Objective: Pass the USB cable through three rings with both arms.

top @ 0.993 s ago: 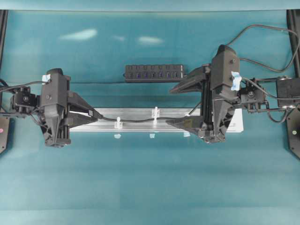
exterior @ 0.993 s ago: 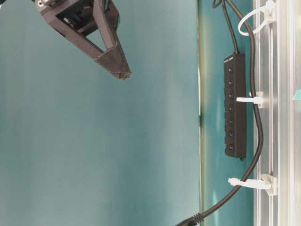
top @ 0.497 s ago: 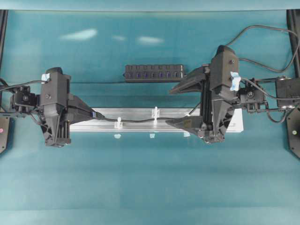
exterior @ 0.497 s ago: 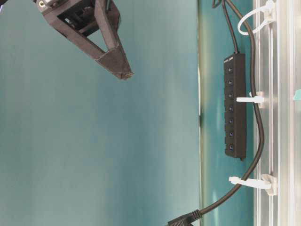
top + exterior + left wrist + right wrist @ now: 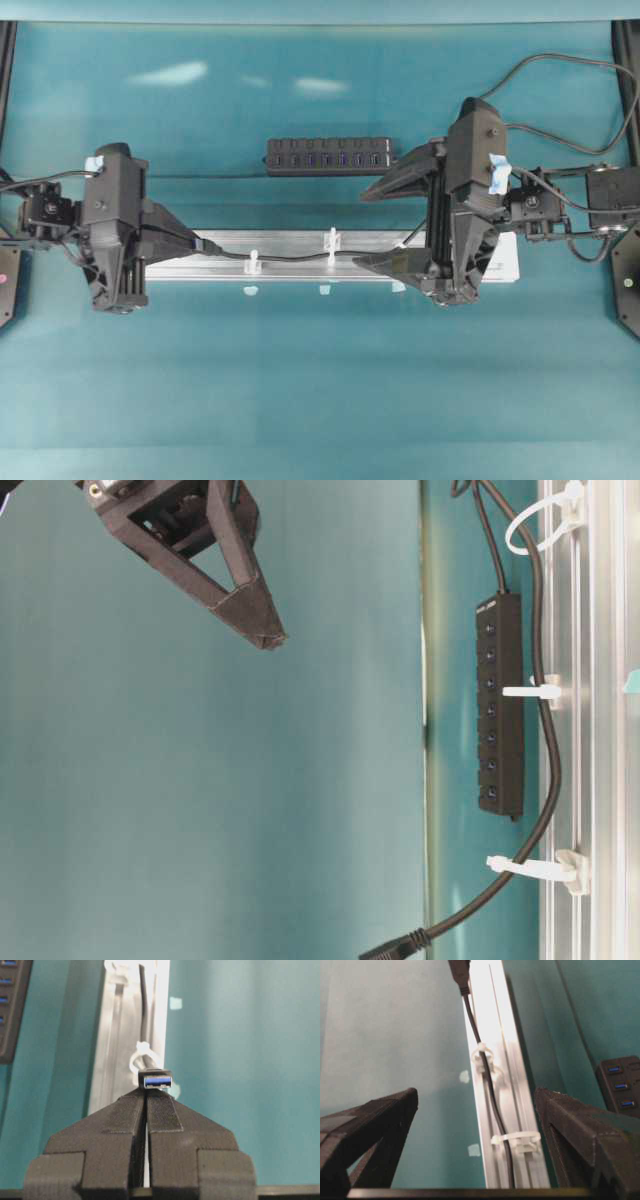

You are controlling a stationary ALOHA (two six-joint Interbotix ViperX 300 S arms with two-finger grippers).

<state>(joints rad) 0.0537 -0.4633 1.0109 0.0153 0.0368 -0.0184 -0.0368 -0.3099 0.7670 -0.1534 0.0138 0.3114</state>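
1. Two black arms work the teal table [image 5: 320, 380], one at each end of a long silver rail [image 5: 290, 270].
2. Left gripper [image 5: 146, 1097]: its two padded fingers [image 5: 162, 1110] are pressed together, and the blue-tongued plug [image 5: 155, 1080] of the USB cable [image 5: 290, 257] shows right at their tips. From overhead the plug sits at the fingertips [image 5: 205, 244], so it appears pinched there, though the wrist view leaves the exact contact hard to read.
3. Right gripper [image 5: 372, 225]: its two fingers stand spread wide, one toward the hub, one over the rail, with nothing between them. In its wrist view the two fingers [image 5: 375, 1120] frame the rail from either side, clear of the cord.
4. One cable runs along the rail from the left gripper toward the right arm, sagging slightly between clips.
5. Three white rings [image 5: 535, 692] show in the table-level view, all fixed to the rail, with the cord passing at each: one near the top edge [image 5: 540, 520], one mid-frame, one lower [image 5: 530, 868]. Overhead, only two rings are plain [image 5: 254, 262] [image 5: 331, 241]; the right arm covers the third.
6. One black multi-port hub [image 5: 328, 155] lies behind the rail, well apart from it.
7. Three pale blue tape bits [image 5: 250, 291] lie on the table just in front of the rail.
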